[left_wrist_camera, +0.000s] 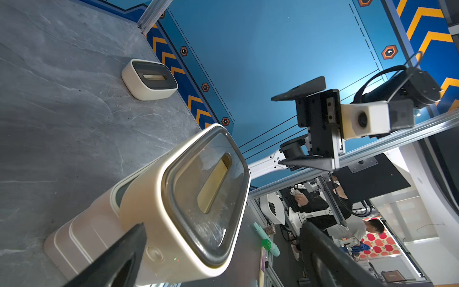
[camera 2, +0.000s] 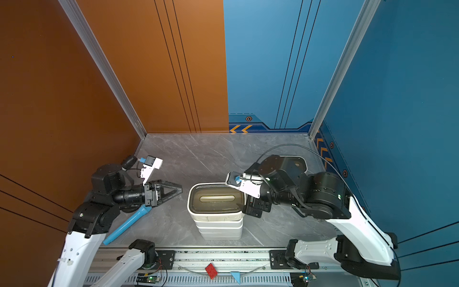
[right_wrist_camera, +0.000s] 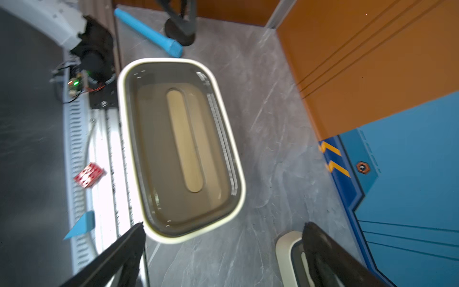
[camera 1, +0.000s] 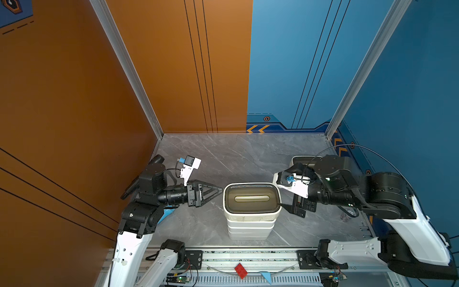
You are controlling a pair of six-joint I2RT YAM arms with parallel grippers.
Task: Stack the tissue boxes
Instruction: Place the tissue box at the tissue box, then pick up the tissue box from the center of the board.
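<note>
In the middle of the table stands a stack of tissue boxes. Its top one is a rounded cream box with a dark-brown slotted lid, resting on white boxes. A second cream box with a dark lid lies at the back right, partly hidden by my right arm. My left gripper is open just left of the top box. My right gripper is open at the box's right end, holding nothing.
A blue tube lies on the table under my left arm. On the front rail sit a red brick and a small blue wedge. An orange wall stands on the left and a blue wall on the right.
</note>
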